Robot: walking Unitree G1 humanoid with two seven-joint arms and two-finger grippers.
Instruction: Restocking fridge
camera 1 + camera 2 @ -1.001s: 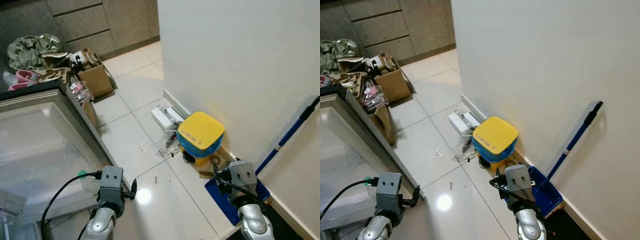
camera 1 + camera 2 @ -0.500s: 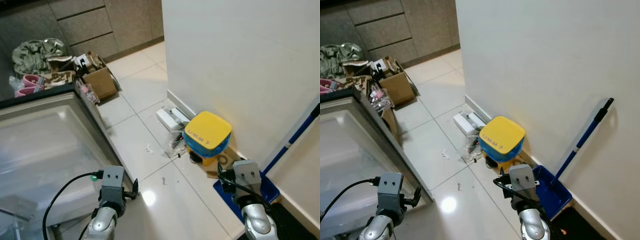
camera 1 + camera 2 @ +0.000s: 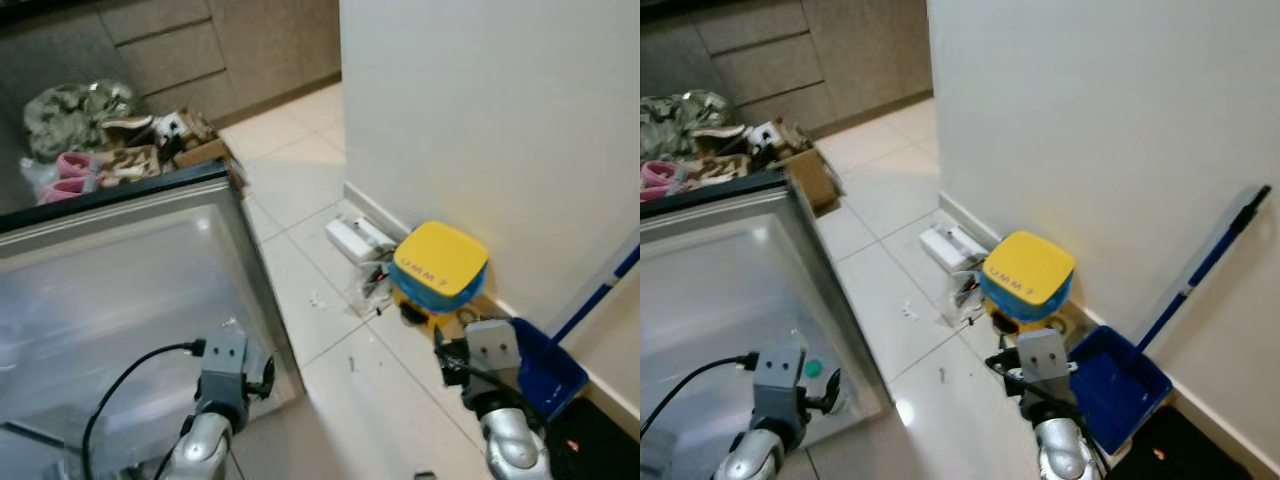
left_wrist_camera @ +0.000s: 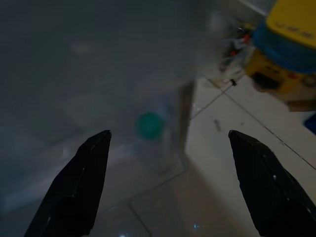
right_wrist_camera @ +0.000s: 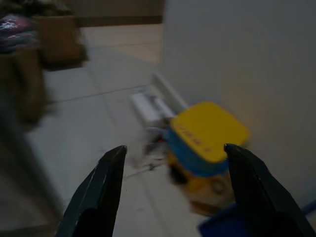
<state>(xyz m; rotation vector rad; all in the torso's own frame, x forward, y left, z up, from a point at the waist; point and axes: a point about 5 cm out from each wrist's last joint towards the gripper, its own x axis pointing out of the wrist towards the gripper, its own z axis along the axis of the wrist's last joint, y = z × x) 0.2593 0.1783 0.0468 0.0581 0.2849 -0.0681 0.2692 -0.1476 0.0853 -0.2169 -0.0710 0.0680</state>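
We are looking down at the open fridge door (image 3: 120, 290), a glassy panel with a dark top edge that is filling the left half of the head views. Our left gripper (image 4: 168, 187) is hanging at the lower left with its 2 black fingers (image 4: 74, 187) spread wide and gripping nothing; through the door near it, a small green cap (image 4: 149, 125) is showing. Our right gripper (image 5: 173, 192) is pointing at the floor beside the white wall (image 3: 480, 130), fingers parted wide and empty. Right of centre a yellow and blue container (image 3: 440, 267) is sitting against the wall, with a blue dustpan (image 3: 1120, 385) at the lower right. Cardboard boxes (image 3: 790, 150) are lying at the upper left.
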